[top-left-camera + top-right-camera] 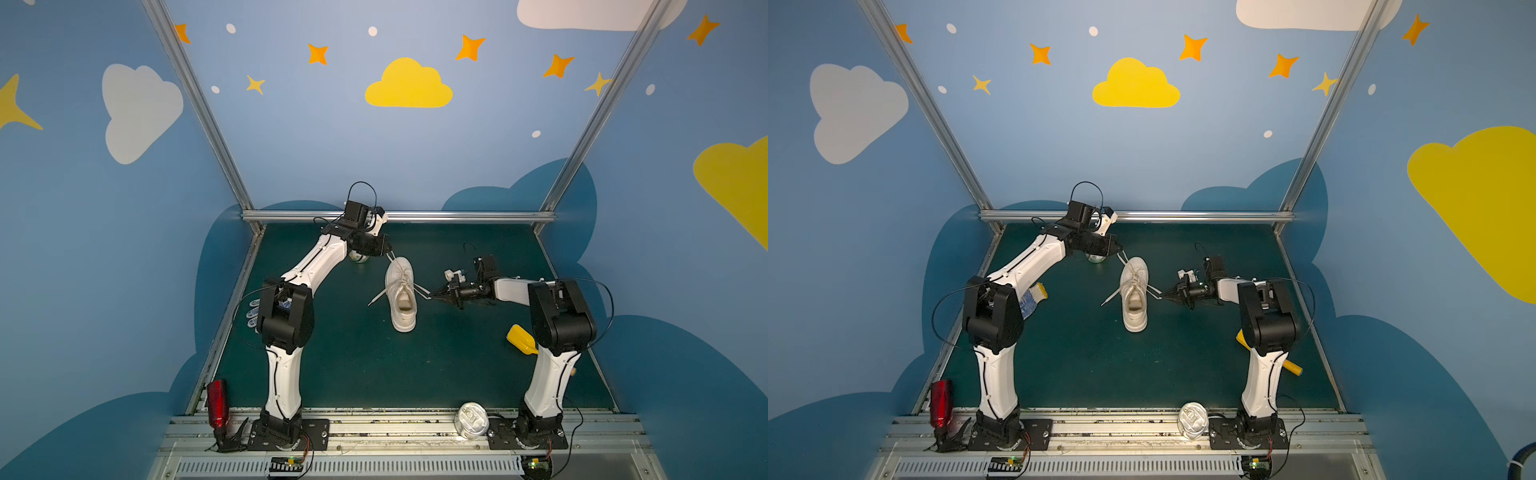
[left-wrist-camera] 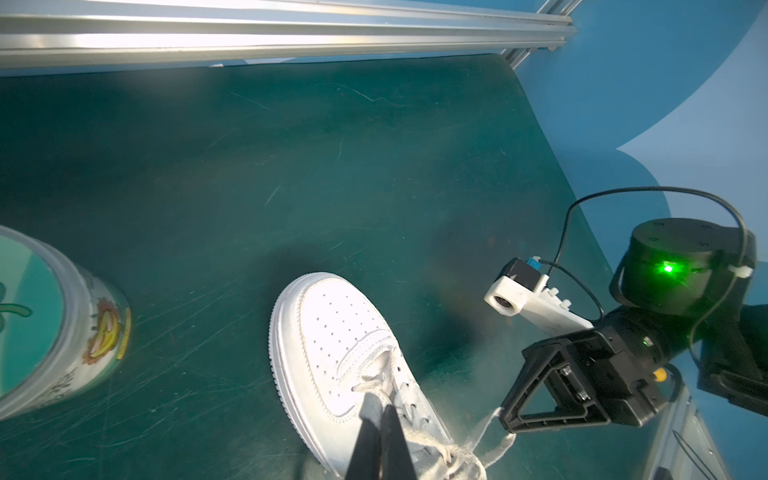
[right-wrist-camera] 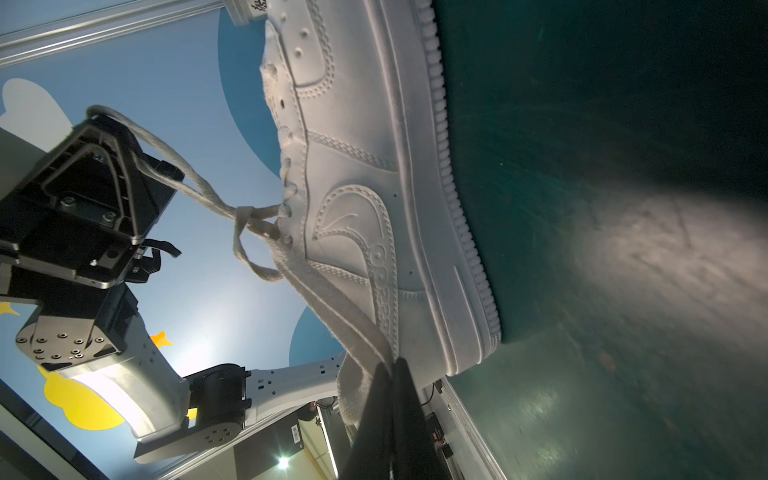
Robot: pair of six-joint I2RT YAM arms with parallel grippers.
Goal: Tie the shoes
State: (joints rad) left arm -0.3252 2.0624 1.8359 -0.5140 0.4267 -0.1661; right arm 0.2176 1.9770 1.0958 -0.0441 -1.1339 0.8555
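The white sneaker (image 1: 402,305) (image 1: 1134,309) lies on the green mat with its toe toward the back wall. My left gripper (image 1: 389,252) (image 1: 1121,252) hovers by the toe, shut on a lace (image 2: 376,401) that runs back to a crossing (image 3: 243,214) at the eyelets. My right gripper (image 1: 433,295) (image 1: 1163,295) sits low beside the shoe's right flank, shut on the other lace (image 3: 332,307), pulled out sideways. One loose lace end (image 1: 376,298) trails off to the shoe's left. In the wrist views both pairs of fingertips (image 2: 382,415) (image 3: 392,365) are pressed together on lace.
A can with a green lid (image 1: 359,257) (image 2: 54,324) stands just behind the left gripper. A dotted glove (image 1: 1032,301) lies at the left edge, a yellow scoop (image 1: 521,338) by the right arm. A red bottle (image 1: 217,403) and a silver can (image 1: 471,419) sit at the front rail.
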